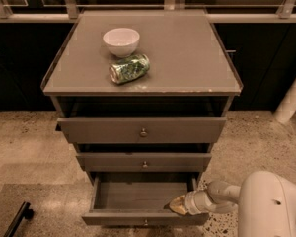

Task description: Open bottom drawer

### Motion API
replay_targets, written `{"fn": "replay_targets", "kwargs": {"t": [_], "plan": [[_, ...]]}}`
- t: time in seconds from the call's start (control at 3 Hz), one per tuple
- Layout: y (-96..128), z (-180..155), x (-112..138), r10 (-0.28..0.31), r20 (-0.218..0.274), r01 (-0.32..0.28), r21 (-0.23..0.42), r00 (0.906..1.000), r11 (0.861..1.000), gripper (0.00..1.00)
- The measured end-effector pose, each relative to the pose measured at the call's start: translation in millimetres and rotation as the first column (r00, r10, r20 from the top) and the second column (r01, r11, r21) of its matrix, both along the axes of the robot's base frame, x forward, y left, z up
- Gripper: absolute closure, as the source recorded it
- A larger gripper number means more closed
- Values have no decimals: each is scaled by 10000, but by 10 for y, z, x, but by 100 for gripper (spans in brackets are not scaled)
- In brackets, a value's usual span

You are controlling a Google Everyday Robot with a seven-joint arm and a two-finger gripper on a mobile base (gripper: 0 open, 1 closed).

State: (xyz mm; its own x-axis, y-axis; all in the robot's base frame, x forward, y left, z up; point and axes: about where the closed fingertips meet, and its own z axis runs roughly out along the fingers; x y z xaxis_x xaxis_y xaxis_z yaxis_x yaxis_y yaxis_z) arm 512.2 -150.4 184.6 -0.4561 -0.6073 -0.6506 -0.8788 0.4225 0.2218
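The bottom drawer point(118, 217) is the lowest and slimmest of three grey-brown drawers in a small cabinet. It stands pulled out toward me, and its inside point(138, 194) shows bare. Its small round knob point(146, 222) sits at the centre of the front, near the lower edge of the view. My gripper point(177, 205) reaches in from the right and rests at the inner side of the drawer front, near its right end. My pale arm point(222, 196) runs back to the lower right corner.
The middle drawer point(144, 161) and top drawer point(143, 130) stand slightly out. A white bowl point(121, 41) and a green can point(129, 68) on its side rest on the cabinet top. A black object point(17, 220) lies on the floor at lower left; a white post point(292, 100) stands at right.
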Motion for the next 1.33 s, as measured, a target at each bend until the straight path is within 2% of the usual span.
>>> {"fn": "replay_targets", "kwargs": {"t": [0.33, 0.67, 1.0, 1.33], "plan": [[4, 35, -3, -13, 2, 13, 11, 10000, 10000, 100], [4, 35, -3, -12, 1, 12, 11, 10000, 10000, 81], [4, 35, -3, -12, 2, 12, 12, 10000, 10000, 58], [-45, 94, -34, 101, 211, -110, 458, 9997, 9989, 35]]}}
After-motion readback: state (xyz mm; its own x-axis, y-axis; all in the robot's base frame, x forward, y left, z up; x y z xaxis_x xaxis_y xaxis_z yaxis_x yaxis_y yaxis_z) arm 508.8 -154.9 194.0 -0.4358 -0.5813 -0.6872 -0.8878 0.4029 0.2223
